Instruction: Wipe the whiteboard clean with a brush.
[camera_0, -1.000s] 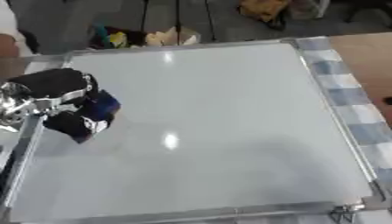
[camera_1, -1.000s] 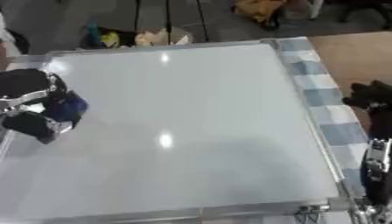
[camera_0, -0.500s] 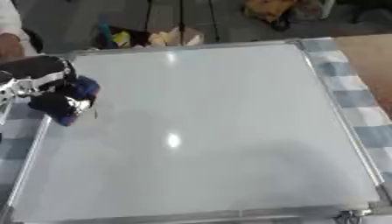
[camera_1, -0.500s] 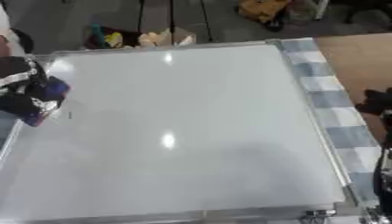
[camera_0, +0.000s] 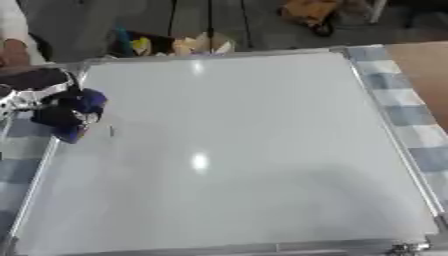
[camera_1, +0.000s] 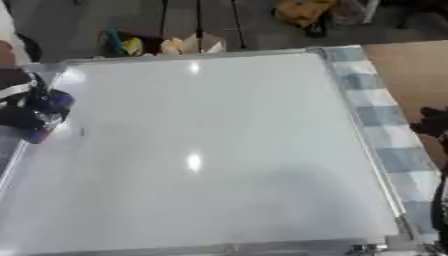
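A large whiteboard with a silver frame lies flat and fills most of both views. My left hand is at the board's upper left edge, shut on a dark blue brush that presses on the board. A small dark mark shows just right of the brush. My right hand shows only as dark fingers at the right edge of the right eye view, off the board.
A blue and white checked cloth runs along the board's right side, with brown table beyond it. Past the far edge are stand legs, yellow and orange objects and a person's arm at the upper left.
My left hand has carried the brush toward the board's left edge. The head has also shifted a little.
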